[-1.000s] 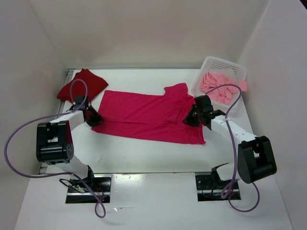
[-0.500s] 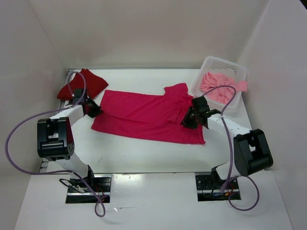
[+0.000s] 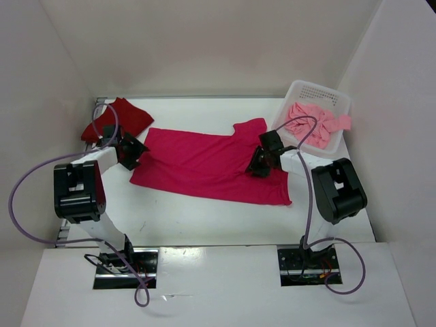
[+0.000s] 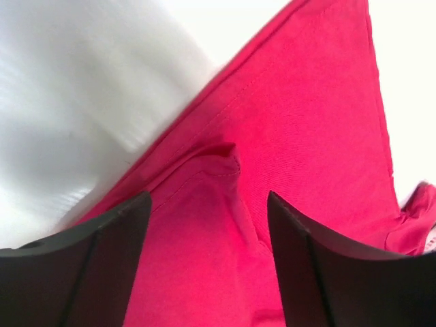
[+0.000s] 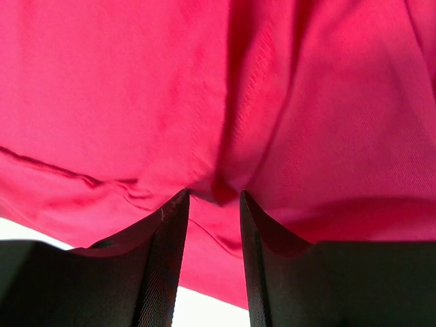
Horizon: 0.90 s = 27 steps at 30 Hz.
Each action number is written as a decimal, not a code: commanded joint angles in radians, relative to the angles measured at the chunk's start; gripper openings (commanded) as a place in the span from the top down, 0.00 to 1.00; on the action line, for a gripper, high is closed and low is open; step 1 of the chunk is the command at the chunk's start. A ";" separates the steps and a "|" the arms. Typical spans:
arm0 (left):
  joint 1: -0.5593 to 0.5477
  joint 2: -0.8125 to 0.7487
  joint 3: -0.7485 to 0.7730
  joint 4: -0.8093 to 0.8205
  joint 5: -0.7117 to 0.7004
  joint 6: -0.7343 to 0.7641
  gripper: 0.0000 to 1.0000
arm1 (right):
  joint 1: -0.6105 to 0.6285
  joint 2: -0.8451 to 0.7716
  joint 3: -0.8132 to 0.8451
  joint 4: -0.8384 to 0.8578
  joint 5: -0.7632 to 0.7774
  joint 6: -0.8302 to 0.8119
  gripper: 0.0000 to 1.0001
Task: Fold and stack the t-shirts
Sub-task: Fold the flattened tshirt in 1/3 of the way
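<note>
The crimson-pink t-shirt (image 3: 204, 163) lay flat on the counter (image 3: 204, 218). The dark red t-shirt (image 3: 119, 119) sat folded at the far left corner, and the salmon t-shirt (image 3: 313, 122) was heaped in the basket (image 3: 320, 92). The left tool (image 4: 208, 204) stood spread over the crimson shirt's left edge. The right tool (image 5: 214, 194) was narrowly parted above a ridge near the sleeve. Neither pinched cloth. A clean fold probably needed both to bite matching edges and lift together.

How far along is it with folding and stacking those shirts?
Roughly a third. Done: the dark red shirt lies folded at the far left corner of the table. In hand: the crimson shirt is spread out, with the left gripper and right gripper open at its two ends. Left: the salmon shirt lies crumpled in the basket, and nothing is stacked.
</note>
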<state>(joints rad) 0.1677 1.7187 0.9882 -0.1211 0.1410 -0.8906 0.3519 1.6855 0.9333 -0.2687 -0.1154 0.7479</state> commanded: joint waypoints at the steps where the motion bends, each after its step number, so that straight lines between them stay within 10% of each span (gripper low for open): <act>1: 0.026 -0.072 0.000 0.017 -0.030 0.005 0.23 | 0.012 0.038 0.068 0.056 0.017 0.008 0.58; 7: 0.026 -0.221 -0.124 -0.003 -0.021 0.044 0.23 | 0.012 0.071 0.088 0.065 0.026 0.008 0.58; 12: 0.026 -0.246 -0.209 -0.023 -0.030 0.093 0.24 | 0.012 0.082 0.130 0.065 0.036 0.008 0.92; 20: 0.026 -0.189 -0.200 -0.045 -0.060 0.130 0.29 | 0.021 0.138 0.275 0.014 0.059 -0.012 0.97; 27: 0.026 -0.180 -0.209 -0.055 -0.081 0.130 0.29 | 0.050 0.232 0.404 -0.018 0.039 -0.030 0.58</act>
<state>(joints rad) 0.1909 1.5341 0.7826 -0.1722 0.0830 -0.7849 0.3740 1.9022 1.2903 -0.2619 -0.0814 0.7372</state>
